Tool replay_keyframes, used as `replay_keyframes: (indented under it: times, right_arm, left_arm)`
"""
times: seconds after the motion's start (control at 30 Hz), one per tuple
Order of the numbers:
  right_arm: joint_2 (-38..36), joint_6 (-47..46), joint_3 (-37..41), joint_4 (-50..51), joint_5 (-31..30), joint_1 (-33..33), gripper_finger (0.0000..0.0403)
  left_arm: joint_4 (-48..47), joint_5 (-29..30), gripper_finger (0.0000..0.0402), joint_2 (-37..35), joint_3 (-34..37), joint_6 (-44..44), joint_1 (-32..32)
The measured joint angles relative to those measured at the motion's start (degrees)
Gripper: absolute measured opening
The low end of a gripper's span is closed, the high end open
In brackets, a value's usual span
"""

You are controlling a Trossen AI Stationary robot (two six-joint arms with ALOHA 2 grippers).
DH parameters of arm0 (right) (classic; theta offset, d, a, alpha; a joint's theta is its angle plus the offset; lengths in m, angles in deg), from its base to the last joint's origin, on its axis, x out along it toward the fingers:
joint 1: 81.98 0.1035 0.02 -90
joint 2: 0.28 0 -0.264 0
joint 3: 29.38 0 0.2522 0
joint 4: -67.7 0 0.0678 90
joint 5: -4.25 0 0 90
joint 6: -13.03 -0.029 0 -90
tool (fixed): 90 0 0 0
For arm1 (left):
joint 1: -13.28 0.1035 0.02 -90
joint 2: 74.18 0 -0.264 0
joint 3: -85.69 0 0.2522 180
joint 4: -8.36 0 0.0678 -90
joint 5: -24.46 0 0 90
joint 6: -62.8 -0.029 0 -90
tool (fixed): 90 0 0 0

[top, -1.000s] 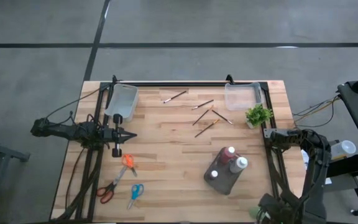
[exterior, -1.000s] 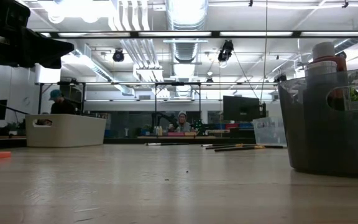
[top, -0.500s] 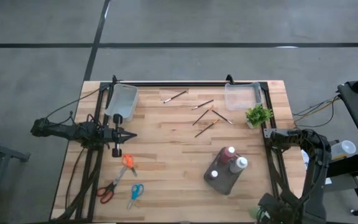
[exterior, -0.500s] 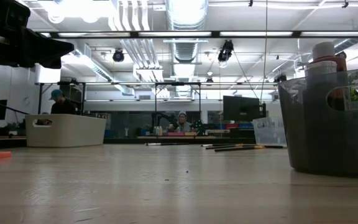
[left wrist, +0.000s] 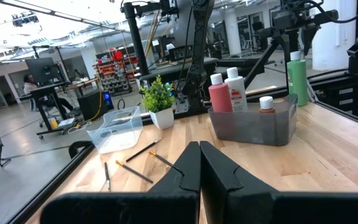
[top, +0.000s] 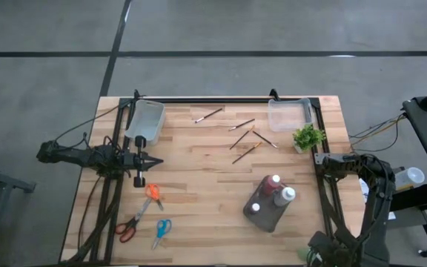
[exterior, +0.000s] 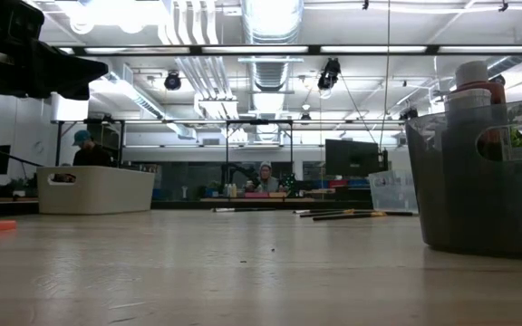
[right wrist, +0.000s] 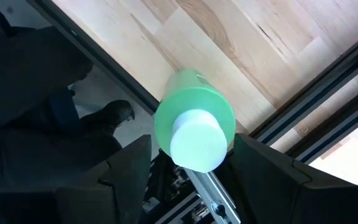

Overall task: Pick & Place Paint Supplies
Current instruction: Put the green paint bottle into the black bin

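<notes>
Handling the green bottle [right wrist: 194, 118]: judging it a light, stiff plastic cylinder with smooth, likely slippery walls. Taking hold across the body below the pale cap [right wrist: 194, 142], not on the cap, which could twist or pop.

Holding the right claw open just above it at present, one dark finger on each side, jaws standing wide.

Standing on the near right corner of the table [top: 199, 193], by the wood edge and frame rail, well apart from the other supplies.

Standing upright in the left wrist view: long axis vertical, cap pointing up, straight at the right wrist camera.

Seeing nothing of the bottle's underside, so probably resting on the table, but not confirming.

Waiting in the grey bin [left wrist: 247, 127] just beside: red bottle [left wrist: 219, 93], white bottle [left wrist: 234, 87], dark red bottle [left wrist: 266, 104], all caps up.

Lying farther back, loose on the wood: thin paintbrushes [top: 247, 141], pointing several ways.

Idling at the left edge: left claw [left wrist: 199, 168], fingers pressed together, holding nothing.
</notes>
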State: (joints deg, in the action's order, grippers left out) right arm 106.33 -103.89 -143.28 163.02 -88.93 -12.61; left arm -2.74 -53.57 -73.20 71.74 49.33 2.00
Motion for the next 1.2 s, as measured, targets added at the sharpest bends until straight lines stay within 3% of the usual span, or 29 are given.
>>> replay_keyframes:
  times: [0.5, 0.8, 0.93, 1.03, 1.2]
  right_arm:
    - [0.00, -0.14, 0.09, 0.00, 0.63, 0.00, 0.0219]
    - [0.00, -0.16, 0.09, 0.09, 1.88, 0.00, 0.0123]
    - [0.00, -0.15, 0.09, 0.43, 1.85, 0.00, 0.0101]
    - [0.00, -0.15, 0.09, 0.61, 1.83, 0.00, 0.0104]
    - [0.00, -0.13, 0.09, 0.80, 1.70, 0.00, 0.0145]
  left_arm:
    - [0.00, -0.01, 0.0000, -0.01, 0.00, 0.00, 0.00]
    - [0.00, -0.01, 0.0000, -0.01, 0.00, 0.00, 0.01]
    - [0.00, -0.01, 0.0000, 0.02, 0.00, 0.00, 0.02]
    - [0.00, -0.01, 0.0000, -0.01, 0.00, 0.00, 0.00]
    - [0.00, -0.01, 0.0000, 0.02, 0.00, 0.00, -0.01]
